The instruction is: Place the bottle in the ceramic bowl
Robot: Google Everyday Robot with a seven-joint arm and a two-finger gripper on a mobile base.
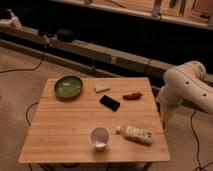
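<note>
The bowl (68, 86) sits at the table's (60, 135) far left corner, and only its green inside shows. The cup (99, 137) is near the front edge, seemingly upright, with a white inside and no visible contents. The bottle (137, 134) lies on its side on the table, just right of the cup and well apart from the bowl. Its long axis runs roughly left to right, with the cap toward the cup and the base toward the front right corner. Between bottle and bowl lie a flat black object (109, 103), a pale sponge-like pad (102, 87) and a small reddish item (132, 95). The gripper (164, 113) hangs from the white arm (187, 82) beside the table's right edge, clear of the bottle, fingers apart and holding nothing.
</note>
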